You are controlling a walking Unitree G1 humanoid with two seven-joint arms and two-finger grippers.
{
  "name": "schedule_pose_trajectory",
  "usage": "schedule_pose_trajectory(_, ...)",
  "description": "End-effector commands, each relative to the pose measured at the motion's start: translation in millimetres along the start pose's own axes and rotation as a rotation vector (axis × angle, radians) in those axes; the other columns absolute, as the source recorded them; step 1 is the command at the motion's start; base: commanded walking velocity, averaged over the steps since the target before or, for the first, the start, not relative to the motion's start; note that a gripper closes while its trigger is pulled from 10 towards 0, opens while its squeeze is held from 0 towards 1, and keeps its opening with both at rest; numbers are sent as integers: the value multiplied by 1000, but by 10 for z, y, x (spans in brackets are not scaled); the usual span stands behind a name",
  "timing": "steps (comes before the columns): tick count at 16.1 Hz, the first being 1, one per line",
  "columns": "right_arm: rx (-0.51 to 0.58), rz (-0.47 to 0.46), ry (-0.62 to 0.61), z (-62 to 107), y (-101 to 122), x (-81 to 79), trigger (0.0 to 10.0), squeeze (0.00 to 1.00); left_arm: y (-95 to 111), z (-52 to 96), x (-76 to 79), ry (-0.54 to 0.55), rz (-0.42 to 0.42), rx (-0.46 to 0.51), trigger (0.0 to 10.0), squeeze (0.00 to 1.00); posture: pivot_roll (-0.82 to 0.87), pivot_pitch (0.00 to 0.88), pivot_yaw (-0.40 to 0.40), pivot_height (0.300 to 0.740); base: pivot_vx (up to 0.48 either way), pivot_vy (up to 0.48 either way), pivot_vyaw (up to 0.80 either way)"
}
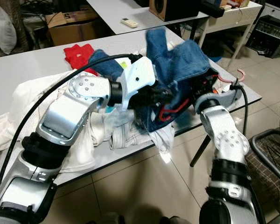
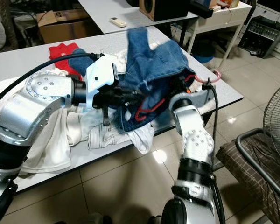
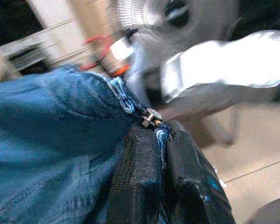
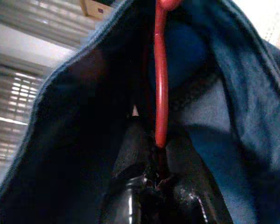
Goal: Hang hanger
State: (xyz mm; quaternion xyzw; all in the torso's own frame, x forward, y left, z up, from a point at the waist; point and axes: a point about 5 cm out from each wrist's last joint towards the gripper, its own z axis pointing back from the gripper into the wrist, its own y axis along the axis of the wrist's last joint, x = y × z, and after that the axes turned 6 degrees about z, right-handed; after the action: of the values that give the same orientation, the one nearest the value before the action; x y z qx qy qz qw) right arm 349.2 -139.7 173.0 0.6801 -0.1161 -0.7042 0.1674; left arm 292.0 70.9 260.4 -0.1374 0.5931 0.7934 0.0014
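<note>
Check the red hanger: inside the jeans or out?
Partly inside: the red hanger, pinched by the right gripper, runs up within the jeans; the left gripper clamps their waistband.

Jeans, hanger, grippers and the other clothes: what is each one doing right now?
Jeans: lifted off the table, held up between both grippers.
Hanger: red, inside the jeans, pinched by the right gripper.
Left gripper: shut on the jeans' edge by the zipper.
Right gripper: shut on the hanger.
White clothes: crumpled on the table.
Red cloth: lying flat on the table.
</note>
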Motion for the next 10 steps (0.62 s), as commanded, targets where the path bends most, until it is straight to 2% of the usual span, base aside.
schedule_pose_trajectory(1,16,-52,64,-106,-124,-277,10000,0,236,-82,97,-109,77,136,667,0,26,13,-2,740,0,0,0)
schedule_pose_trajectory(2,12,-58,77,-133,-153,-321,10000,0,293,-122,71,-108,140,188,549,0,26,13,-2,740,0,0,0)
schedule_pose_trajectory(3,5,-47,82,-140,-170,-339,10000,0,311,-144,37,-88,160,202,314,0,25,13,-1,740,0,0,0)
schedule_pose_trajectory(4,-39,47,100,-142,-262,-393,10000,0,424,-238,-145,5,274,303,0,0,26,13,0,740,0,0,0)
schedule_pose_trajectory(6,-76,94,93,-131,-346,-399,10000,0,583,-303,-287,65,348,409,0,0,25,12,4,740,0,0,0)
schedule_pose_trajectory(7,-90,113,84,-115,-379,-395,10000,0,650,-344,-335,95,328,417,0,0,21,10,16,740,0,0,0)
schedule_pose_trajectory(10,-90,138,91,-2,-327,-483,10000,0,661,-486,-351,136,243,338,0,0,3,7,48,740,0,0,0)
